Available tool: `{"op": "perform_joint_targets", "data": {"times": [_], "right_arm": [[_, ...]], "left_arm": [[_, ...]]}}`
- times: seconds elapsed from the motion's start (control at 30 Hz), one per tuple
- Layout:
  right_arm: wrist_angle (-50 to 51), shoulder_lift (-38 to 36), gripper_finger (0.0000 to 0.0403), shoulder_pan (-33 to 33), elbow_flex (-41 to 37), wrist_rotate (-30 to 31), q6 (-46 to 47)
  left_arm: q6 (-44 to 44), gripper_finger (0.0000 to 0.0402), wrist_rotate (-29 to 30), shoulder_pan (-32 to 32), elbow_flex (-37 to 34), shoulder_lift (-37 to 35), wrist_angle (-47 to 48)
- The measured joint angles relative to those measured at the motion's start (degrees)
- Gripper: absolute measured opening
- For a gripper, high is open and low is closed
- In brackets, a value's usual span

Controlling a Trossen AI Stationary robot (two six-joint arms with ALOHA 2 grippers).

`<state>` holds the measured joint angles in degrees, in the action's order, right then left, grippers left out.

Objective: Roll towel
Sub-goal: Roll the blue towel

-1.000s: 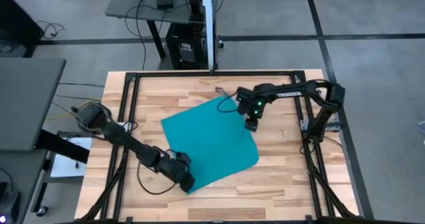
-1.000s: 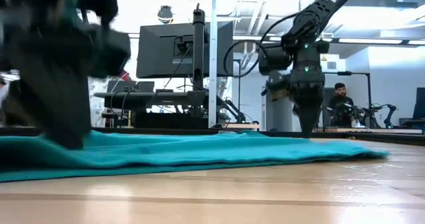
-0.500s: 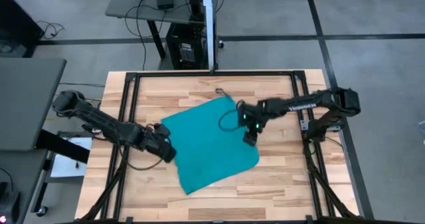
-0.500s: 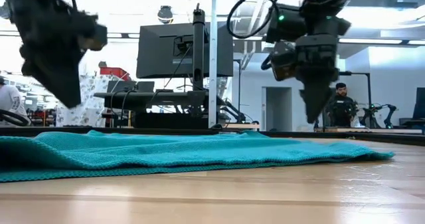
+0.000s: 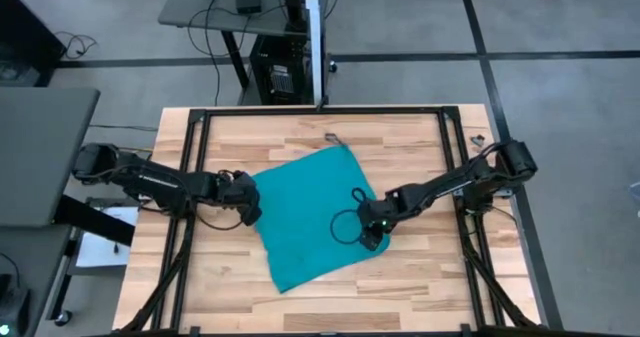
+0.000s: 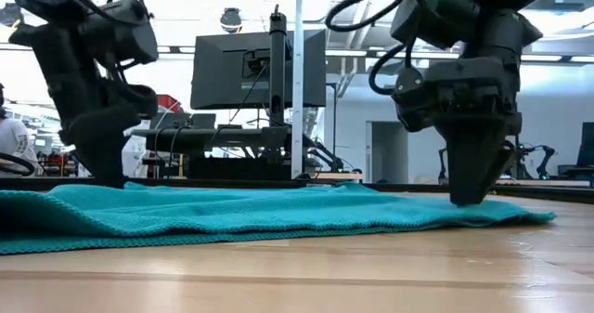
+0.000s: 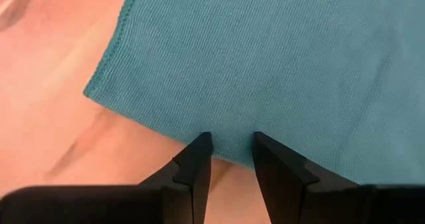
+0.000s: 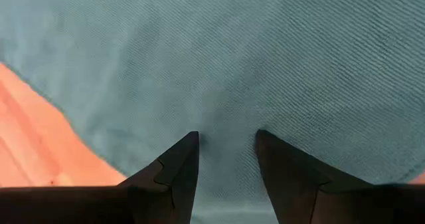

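1. Left gripper (image 7: 229, 144): fingers (image 7: 196, 161) parted by a narrow gap, tips down at the towel's edge near one corner; nothing pinched between them as far as the wrist view shows.
2. Right gripper (image 8: 227, 144): fingers (image 8: 179, 164) parted somewhat wider, tips resting on or just above the teal cloth, close to its edge; nothing gripped.
3. High view: left gripper (image 5: 246, 199) sits left of frame centre, at the towel's left corner; its arm runs off toward the left frame edge.
4. High view: right gripper (image 5: 372, 235) sits lower right of centre, at the towel's lower-right side; its arm stretches up-right to the table's right edge.
5. Low view: left gripper (image 6: 104, 169) at left of frame, tips meeting the cloth; right gripper (image 6: 469, 188) at right, tips down on the cloth near its right end.
6. Towel (image 5: 310, 217): teal, spread flat, turned diamond-wise in the middle of the frame, corners pointing up, left, down and right. In low view it lies as a low flat band (image 6: 278, 215) across the frame.
7. Wooden table (image 5: 420, 277): light planks with a black frame around them; towel lies on it near centre.
8. Monitor (image 6: 251, 67) on a stand behind the table, upper centre of low view.
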<state>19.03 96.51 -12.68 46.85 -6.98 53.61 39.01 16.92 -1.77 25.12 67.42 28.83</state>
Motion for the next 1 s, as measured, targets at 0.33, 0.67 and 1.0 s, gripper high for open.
{"op": "perform_joint_targets", "data": {"times": [0.33,0.67,1.0], "right_arm": [[-11.53,1.85,0.0147,-6.59,-0.18,0.02,11.75],[-11.86,1.79,0.0147,-9.03,-0.22,0.03,15.12],[-5.68,-8.32,0.0147,2.94,-0.32,-1.82,2.3]], "left_arm": [[-15.7,0.0095,-0.69,10.46,0.0,-0.03,-0.55],[-26.59,0.0095,-3.41,23.28,1.2,0.06,-0.74],[-17.48,0.0095,-24.67,18.0,11.73,-5.79,7.01]]}}
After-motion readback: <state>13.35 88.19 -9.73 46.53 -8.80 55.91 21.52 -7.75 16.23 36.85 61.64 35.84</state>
